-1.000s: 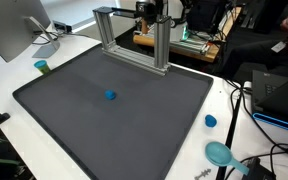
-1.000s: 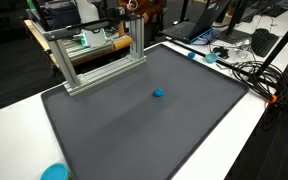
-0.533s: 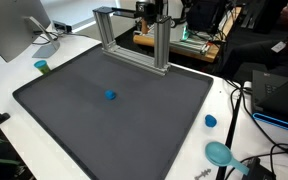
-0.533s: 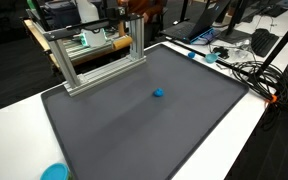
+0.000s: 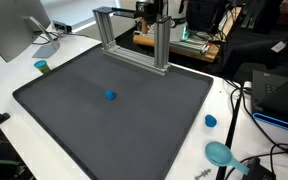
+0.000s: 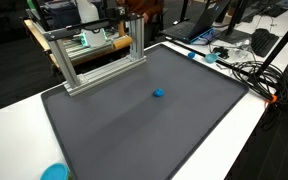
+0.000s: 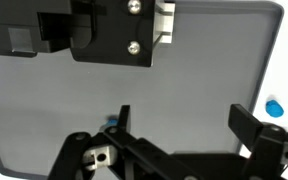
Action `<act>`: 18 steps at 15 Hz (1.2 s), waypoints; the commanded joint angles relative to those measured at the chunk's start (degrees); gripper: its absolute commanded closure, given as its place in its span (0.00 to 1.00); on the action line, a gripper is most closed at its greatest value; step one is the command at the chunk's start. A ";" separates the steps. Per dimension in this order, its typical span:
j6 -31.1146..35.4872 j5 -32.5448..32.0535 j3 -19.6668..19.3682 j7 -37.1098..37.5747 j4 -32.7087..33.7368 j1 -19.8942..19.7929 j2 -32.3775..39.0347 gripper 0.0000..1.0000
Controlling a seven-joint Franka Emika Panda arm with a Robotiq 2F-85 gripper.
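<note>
A small blue object (image 5: 110, 96) lies near the middle of a dark grey mat (image 5: 74, 125), seen in both exterior views (image 6: 158, 94). My gripper (image 5: 147, 10) hangs high at the back, above an aluminium frame (image 5: 162, 45), far from the blue object. In the wrist view the gripper (image 7: 183, 112) is open and empty, looking down on the mat (image 7: 184, 80). The blue object (image 7: 112, 122) shows just beside one fingertip.
The aluminium frame (image 6: 94, 60) stands at the mat's back edge. A blue cap (image 5: 211, 121), a teal round piece (image 5: 220, 153) and a green cup (image 5: 42, 67) sit on the white table. A monitor (image 5: 9, 30) and cables (image 6: 249, 70) lie around the edges.
</note>
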 commanded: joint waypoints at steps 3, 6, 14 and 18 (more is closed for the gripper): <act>5.74 2.74 -2.08 -1.06 -8.58 1.12 -9.86 0.00; 4.09 1.24 -1.06 -0.14 -6.30 0.14 -7.46 0.00; 4.61 1.46 -1.13 -0.17 -7.22 0.17 -8.48 0.00; 4.62 1.46 -1.14 -0.17 -7.22 0.17 -8.48 0.00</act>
